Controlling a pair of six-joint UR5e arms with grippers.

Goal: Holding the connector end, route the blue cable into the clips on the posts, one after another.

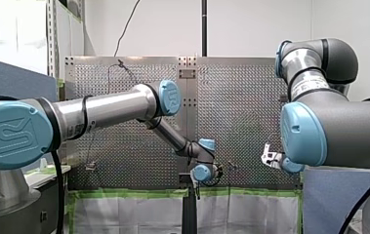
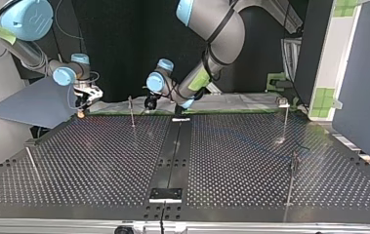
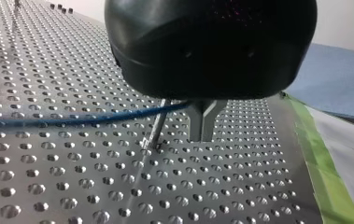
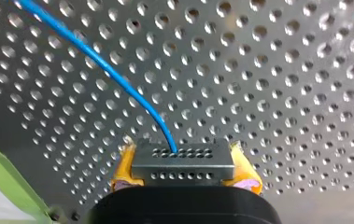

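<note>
Thin blue cable (image 4: 118, 78) curves from holed grey connector (image 4: 182, 158); right pincer (image 4: 184, 167) grasps it; left pincer (image 3: 203, 127) clenches cable.

- In the right wrist view, the dark grey perforated connector block (image 4: 182, 163) fills the gap of my right pincer (image 4: 184, 175). The yellow pads (image 4: 121, 170) show only as slivers on either side.
- The thin blue cable (image 4: 114, 74) runs ahead from the block and out of the picture, so its far length is cut off.
- In the left wrist view, the black rounded housing (image 3: 212, 46) of my left pincer (image 3: 203, 136) covers the top of the slim metal post (image 3: 157, 128) and the roots of my fingers. I cannot tell whether the cable is caught there.
- In the front view, at lower centre, my left pincer sits hidden behind its own wrist.
- In the front and top views the cable is too thin to trace.
</note>
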